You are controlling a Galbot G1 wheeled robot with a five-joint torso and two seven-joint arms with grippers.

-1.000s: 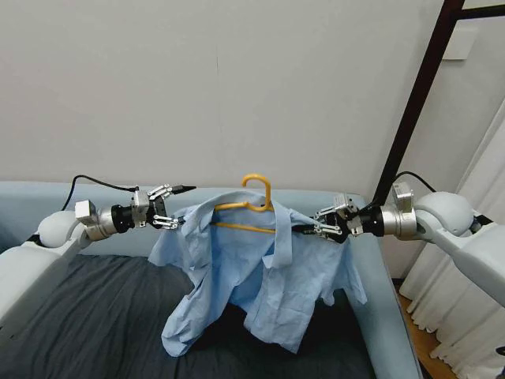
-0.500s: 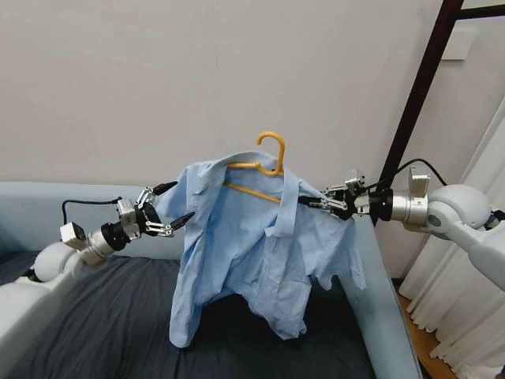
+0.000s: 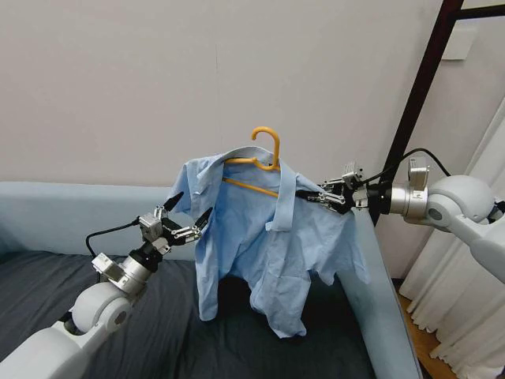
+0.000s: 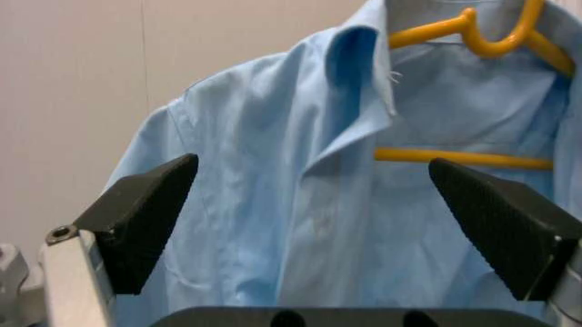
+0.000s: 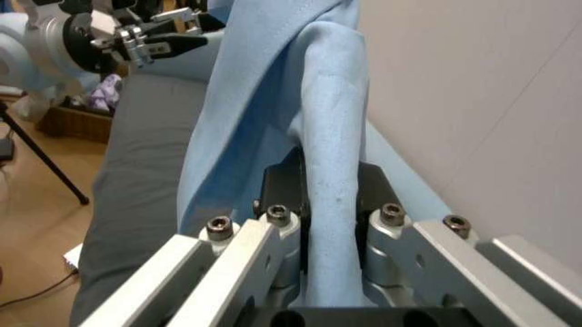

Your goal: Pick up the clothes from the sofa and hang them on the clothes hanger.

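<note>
bright, soft even indoor light, weak shadows

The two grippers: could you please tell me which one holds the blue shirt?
The right gripper: it is shut on the blue shirt at one shoulder, whereas the left gripper is open and holds nothing.

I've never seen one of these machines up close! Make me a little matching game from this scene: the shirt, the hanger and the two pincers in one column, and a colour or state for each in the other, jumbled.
Column one:
1. shirt
2. hanger
3. left pincer
4. right pincer

Column two:
A. open, holding nothing
B. orange-yellow
C. shut on cloth
D. light blue

Pairs: 1-D, 2-B, 3-A, 4-C.
</note>
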